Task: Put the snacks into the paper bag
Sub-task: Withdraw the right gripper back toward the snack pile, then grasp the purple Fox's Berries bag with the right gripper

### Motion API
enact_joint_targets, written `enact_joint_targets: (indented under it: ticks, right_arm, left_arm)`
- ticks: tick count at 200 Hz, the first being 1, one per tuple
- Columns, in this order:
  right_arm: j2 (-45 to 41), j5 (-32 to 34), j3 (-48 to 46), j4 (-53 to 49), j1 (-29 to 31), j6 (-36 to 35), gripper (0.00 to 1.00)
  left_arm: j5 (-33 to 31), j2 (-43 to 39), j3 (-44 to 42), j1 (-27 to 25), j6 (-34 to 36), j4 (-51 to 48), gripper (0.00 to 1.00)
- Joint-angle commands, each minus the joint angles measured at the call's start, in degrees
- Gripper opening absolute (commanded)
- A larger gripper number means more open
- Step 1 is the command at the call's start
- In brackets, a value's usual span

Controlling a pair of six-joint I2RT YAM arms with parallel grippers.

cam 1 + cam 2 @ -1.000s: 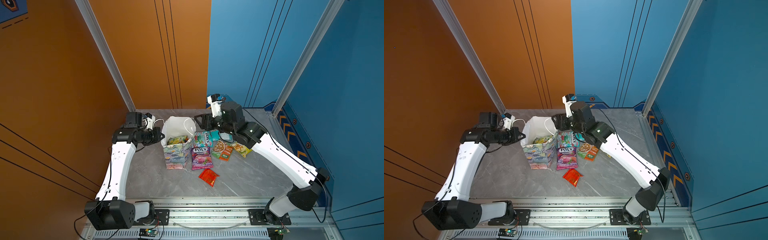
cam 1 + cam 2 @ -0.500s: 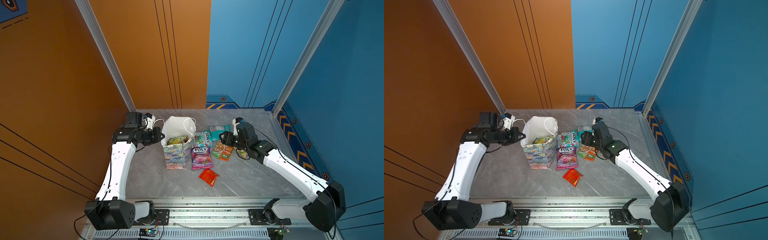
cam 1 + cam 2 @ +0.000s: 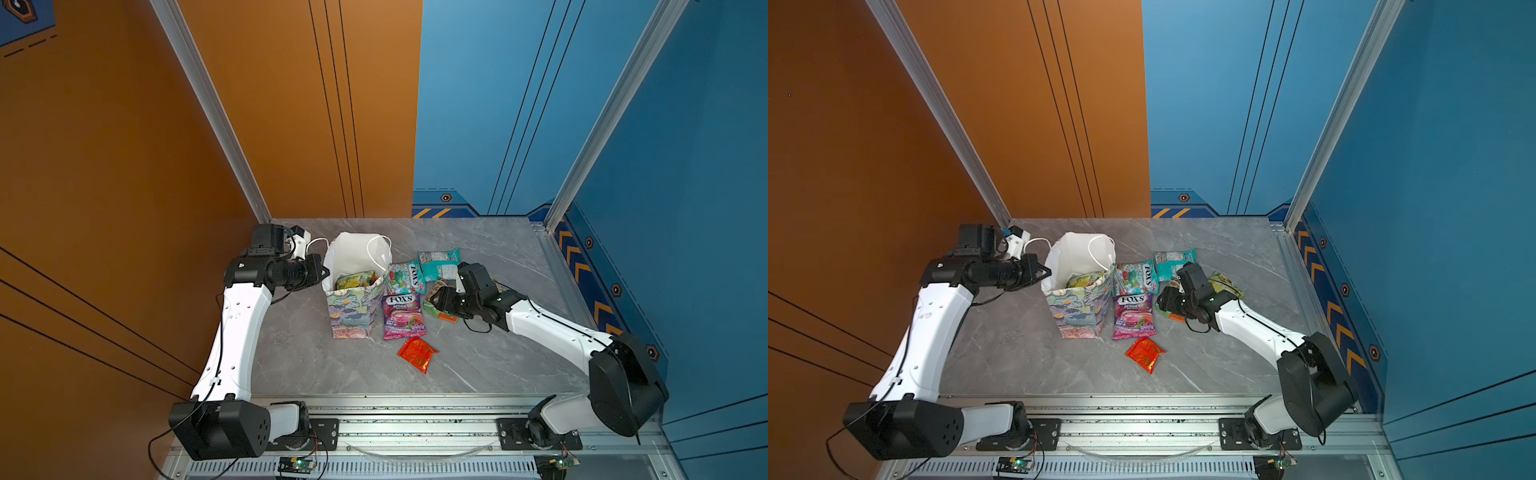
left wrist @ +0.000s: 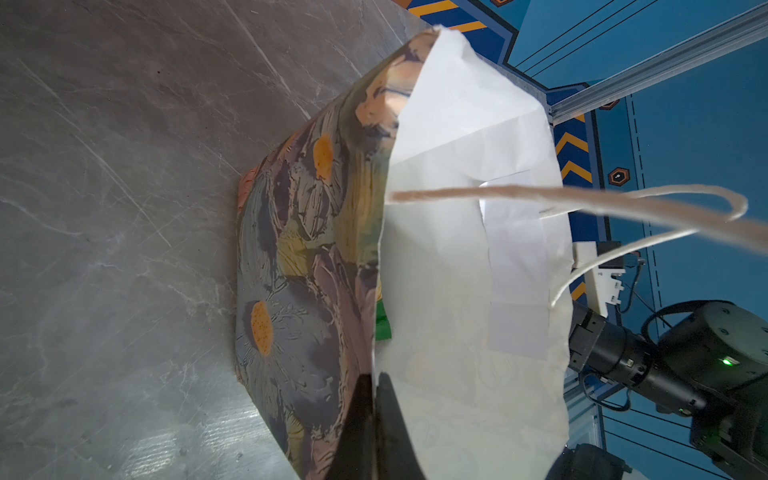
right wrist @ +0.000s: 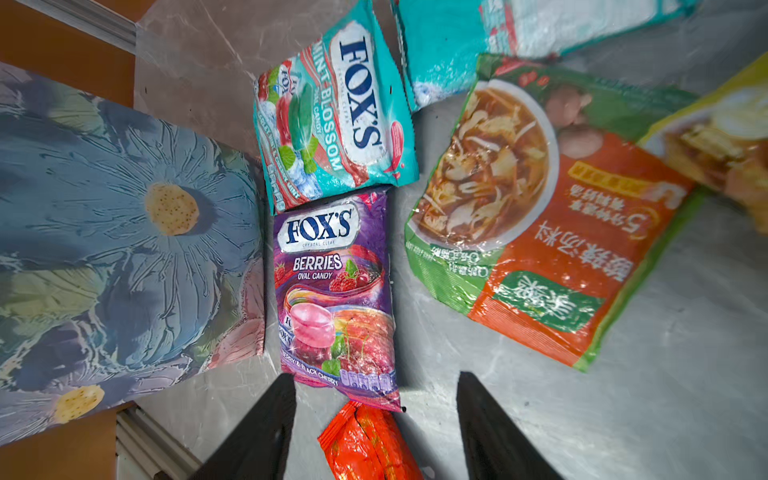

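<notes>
Left gripper (image 4: 374, 379) pinching floral paper bag (image 4: 299, 257) rim, white inside, upright

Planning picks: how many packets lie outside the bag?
6: mint and purple FOX'S beside the bag, teal behind, green-orange and yellow by the right gripper, red frontmost; arm may hide more.

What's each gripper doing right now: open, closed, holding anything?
Left gripper: closed, pinching the rim of the upright floral-patterned paper bag.
Right gripper: open, holding nothing.
</notes>
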Motion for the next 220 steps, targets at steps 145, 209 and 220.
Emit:
enact_joint_targets:
  ticks: [145, 209, 220]
  right_arm:
    - [14.6, -4.5, 1.3, 10.9, 4.0, 3.8, 0.61]
    - [19.5, -6.1, 3.4, 14.1, 4.6, 5.4, 0.57]
    - [19.9, -6.3, 3.5, 14.4, 4.7, 5.7, 0.56]
  left_arm:
    - [2.3, -1.6, -0.2, 0.1, -0.4, 2.2, 0.0]
    - [2.3, -1.7, -0.4, 0.2, -0.4, 2.1, 0.0]
    - [2.4, -1.7, -0.3, 0.1, -0.4, 2.2, 0.0]
